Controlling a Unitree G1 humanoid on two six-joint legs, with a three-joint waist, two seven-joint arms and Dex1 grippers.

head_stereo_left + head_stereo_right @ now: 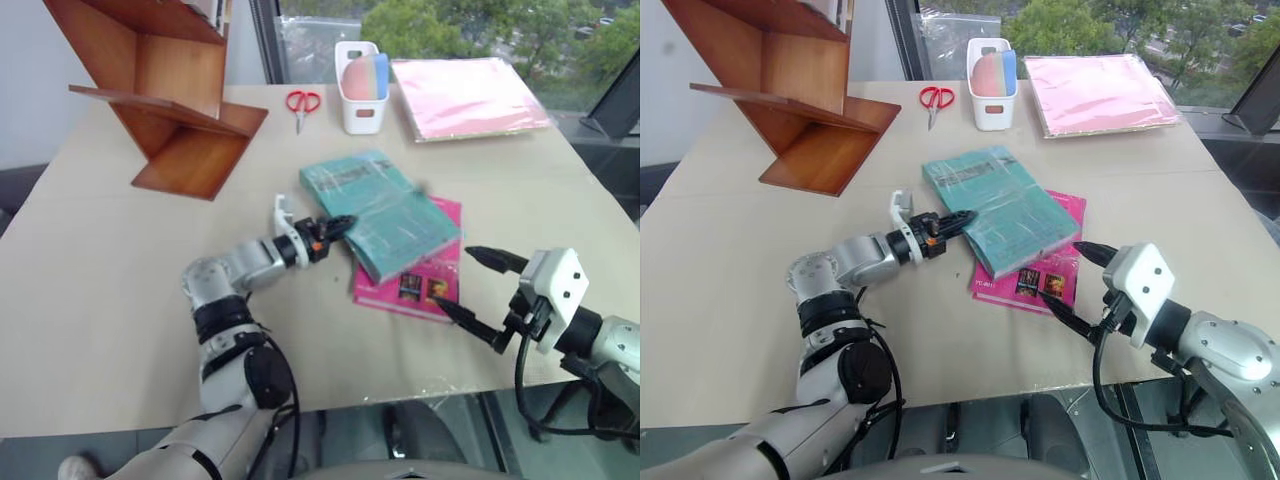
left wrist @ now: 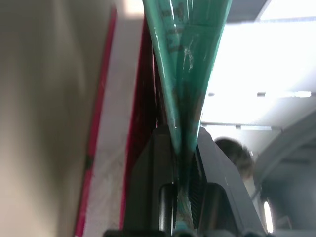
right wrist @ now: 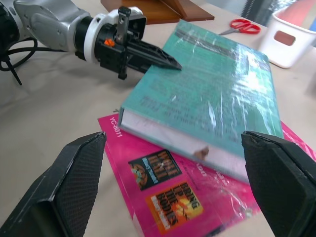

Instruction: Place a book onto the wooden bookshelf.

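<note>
Two books (image 1: 385, 215) – teal over pink, one wooden bookshelf (image 1: 165, 95), one scissors (image 1: 302, 103), one white bin (image 1: 360, 112), one pink folder (image 1: 468, 97)

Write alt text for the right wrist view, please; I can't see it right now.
The left tool is clamped on the left edge of the teal book, which lies on a magenta book on the table. The right tool's open fingers frame both; red scissors lie behind.

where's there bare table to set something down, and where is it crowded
Bare table runs along the robot's left, in front of the wooden bookshelf, and between the shelf and the scissors. The middle is crowded: the book lies on a pink book, between the left pincer and the right pincer. The white bin and pink folder fill the far right.
</note>
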